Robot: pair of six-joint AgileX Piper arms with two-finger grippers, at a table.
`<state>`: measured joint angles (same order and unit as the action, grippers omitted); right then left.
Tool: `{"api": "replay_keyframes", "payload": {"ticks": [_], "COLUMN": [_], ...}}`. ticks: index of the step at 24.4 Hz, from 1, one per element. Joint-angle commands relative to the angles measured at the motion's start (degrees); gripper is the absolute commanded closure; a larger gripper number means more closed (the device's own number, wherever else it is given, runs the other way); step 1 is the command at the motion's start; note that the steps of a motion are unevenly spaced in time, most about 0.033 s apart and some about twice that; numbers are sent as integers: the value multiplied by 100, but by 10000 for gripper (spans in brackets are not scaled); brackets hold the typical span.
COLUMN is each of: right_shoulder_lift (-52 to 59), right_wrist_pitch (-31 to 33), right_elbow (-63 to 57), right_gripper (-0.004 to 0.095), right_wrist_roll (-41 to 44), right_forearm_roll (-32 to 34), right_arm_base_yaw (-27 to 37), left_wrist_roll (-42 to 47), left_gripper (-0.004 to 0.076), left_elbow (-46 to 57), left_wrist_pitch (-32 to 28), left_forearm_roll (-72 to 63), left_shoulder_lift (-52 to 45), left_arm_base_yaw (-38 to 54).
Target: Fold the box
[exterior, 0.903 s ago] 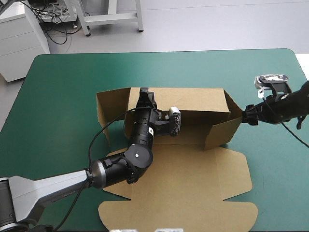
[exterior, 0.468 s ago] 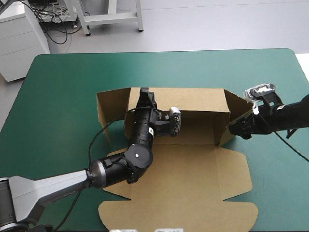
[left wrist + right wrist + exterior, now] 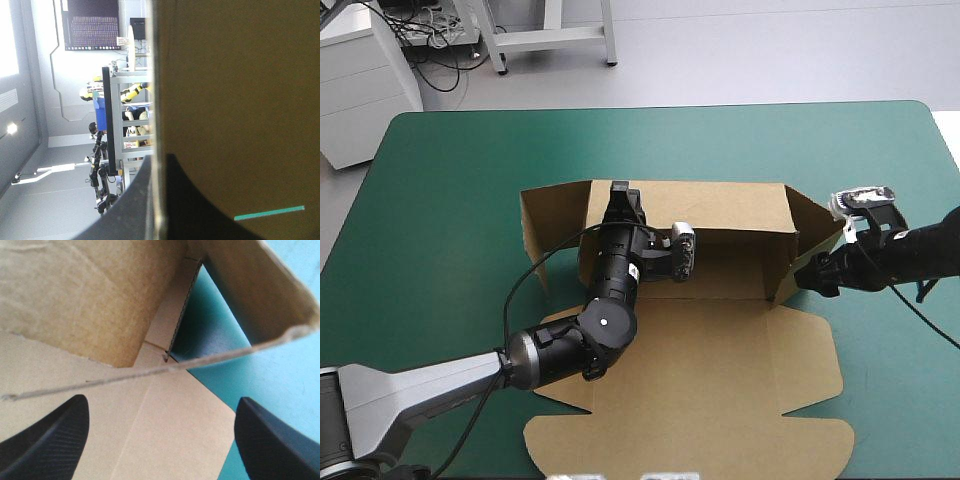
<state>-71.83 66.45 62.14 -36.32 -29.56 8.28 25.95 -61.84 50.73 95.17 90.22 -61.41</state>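
L fingers (image 3: 187, 215) pinched, R fingers (image 3: 47, 440) apart

Robotics lab, by the look: teal-green worktop (image 3: 450, 200), white drawer cabinet (image 3: 360, 85), loose cables (image 3: 435, 45) on grey floor (image 3: 740, 50).

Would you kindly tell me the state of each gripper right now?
Left gripper: shut on the box, at its rear wall.
Right gripper: open, holding nothing.

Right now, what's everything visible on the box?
The box is a cut sheet of brown corrugated board, half-formed: far wall upright, left and right end flaps raised at an angle, the tabbed lid panel flat on the teal-green cover toward the near edge. The left tool is shut on the far wall's top edge; the open right tool is at the right flap's free edge, contact unclear.
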Motion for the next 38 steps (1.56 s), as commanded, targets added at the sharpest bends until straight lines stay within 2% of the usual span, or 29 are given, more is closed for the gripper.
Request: {"api": "replay_keyframes", "payload": {"ticks": [1, 4, 7, 8, 13, 20, 29, 38], "right_shoulder_lift": [376, 466, 359, 300, -393, -1760, -2329, -1970], "right_wrist_pitch": [85, 178, 354, 329, 30, 93, 477, 225], "right_elbow": [511, 1053, 2047, 2217, 3124, 3940, 3941, 3148], "right_gripper": [174, 181, 316, 330, 290, 268, 268, 268], "right_wrist_roll": [615, 1177, 1763, 1816, 2107, 2226, 2119, 1593], "right_forearm_roll": [244, 613, 707, 696, 696, 746, 873, 799], "right_arm_base_yaw": [57, 57, 57, 57, 57, 57, 57, 57], "left_wrist_roll": [82, 82, 82, 82, 82, 82, 82, 82], "left_gripper": [756, 756, 756, 756, 756, 756, 756, 756], "left_elbow": [-154, -154, -154, -154, -154, -154, -154, -154], "left_wrist_pitch": [242, 242, 242, 242, 182, 182, 172, 161], "left_forearm_roll": [401, 401, 415, 418, 428, 441, 441, 441], "left_shoulder_lift": [-248, -248, -248, -248, -248, -248, -248, -248], "left_arm_base_yaw": [-45, -45, -45, -45, -45, -45, -45, -45]}}
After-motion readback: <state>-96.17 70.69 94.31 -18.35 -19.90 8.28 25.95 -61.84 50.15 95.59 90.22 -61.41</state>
